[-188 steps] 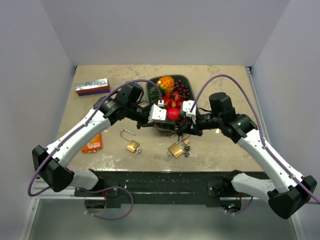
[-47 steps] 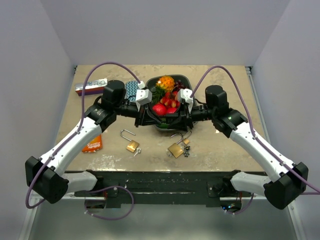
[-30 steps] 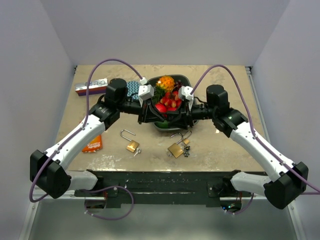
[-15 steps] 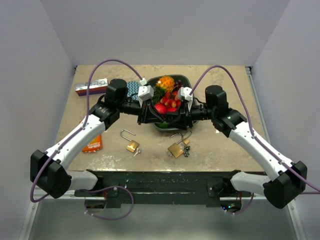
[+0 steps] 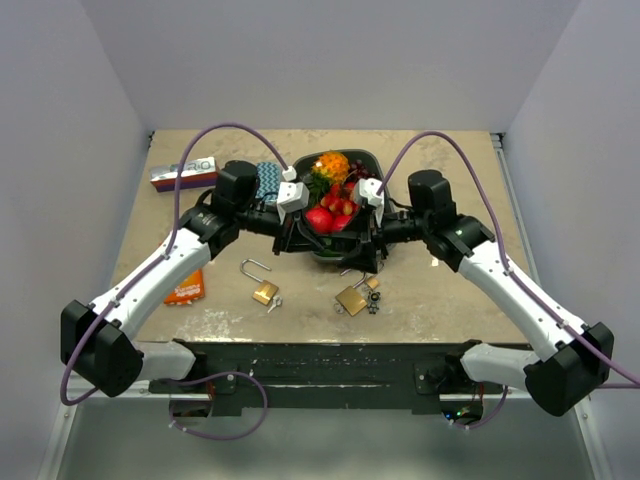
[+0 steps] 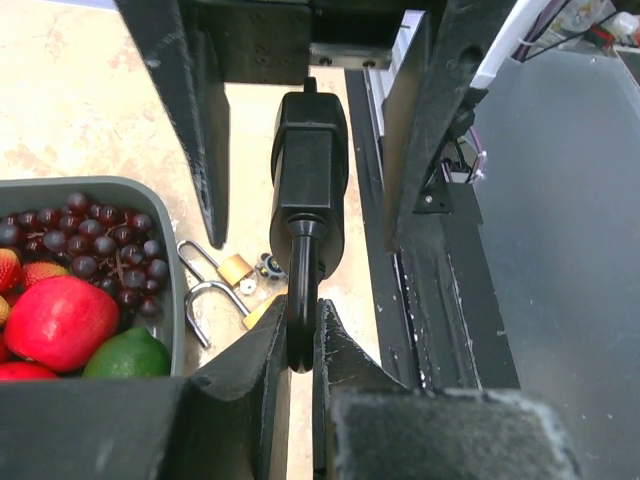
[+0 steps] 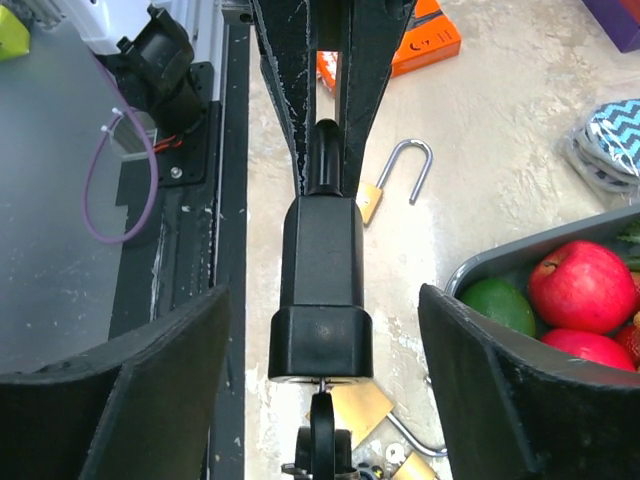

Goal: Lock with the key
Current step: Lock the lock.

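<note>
A black padlock [image 6: 310,165] hangs in mid-air above the table. My left gripper [image 6: 298,340] is shut on its shackle [image 6: 301,285]. In the right wrist view the lock body [image 7: 320,290] points toward the camera, with a black-headed key [image 7: 322,432] stuck in its base. My right gripper [image 7: 322,295] stands open, its fingers [image 7: 150,400] wide on either side of the body and not touching it. From above, both grippers meet in front of the fruit tray, left gripper [image 5: 312,236] facing right gripper [image 5: 352,240]; the lock itself is hard to make out there.
A dark tray [image 5: 372,160] of fruit sits behind the grippers. Brass padlocks with open shackles lie on the table at the left [image 5: 263,288] and middle [image 5: 350,298]. An orange packet [image 5: 184,286], a purple box [image 5: 183,172] and a blue patterned item [image 5: 265,180] lie to the left.
My right gripper has opened. The left gripper keeps its hold on the shackle, and both arms have barely shifted.
</note>
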`<state>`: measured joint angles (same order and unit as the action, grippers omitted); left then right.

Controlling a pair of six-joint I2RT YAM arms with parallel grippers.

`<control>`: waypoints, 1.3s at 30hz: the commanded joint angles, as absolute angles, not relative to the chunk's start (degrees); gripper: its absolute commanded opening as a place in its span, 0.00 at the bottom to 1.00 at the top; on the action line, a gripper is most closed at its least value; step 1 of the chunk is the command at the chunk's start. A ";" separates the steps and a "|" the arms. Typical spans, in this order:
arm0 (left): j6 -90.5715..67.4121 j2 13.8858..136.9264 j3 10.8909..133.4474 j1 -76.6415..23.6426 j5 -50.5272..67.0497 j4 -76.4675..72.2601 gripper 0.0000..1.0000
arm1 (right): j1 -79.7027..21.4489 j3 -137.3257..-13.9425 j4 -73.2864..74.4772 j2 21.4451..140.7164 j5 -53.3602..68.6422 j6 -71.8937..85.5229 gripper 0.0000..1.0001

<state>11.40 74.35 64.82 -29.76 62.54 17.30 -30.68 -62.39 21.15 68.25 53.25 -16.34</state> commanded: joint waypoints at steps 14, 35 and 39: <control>28.38 74.09 68.64 -28.56 66.71 26.63 0.00 | -26.81 -71.02 41.75 66.18 52.03 -28.83 0.74; 28.30 76.90 71.28 -28.56 67.15 26.89 0.00 | -26.89 -71.19 45.00 70.22 50.72 -36.12 0.30; 28.21 77.17 71.19 -28.48 66.62 27.07 0.00 | -26.55 -71.72 47.01 70.31 50.19 -36.65 0.02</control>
<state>28.08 77.76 67.42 -28.88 62.08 31.83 -26.94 -69.84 44.91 70.76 50.70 -35.00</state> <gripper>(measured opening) 0.119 0.117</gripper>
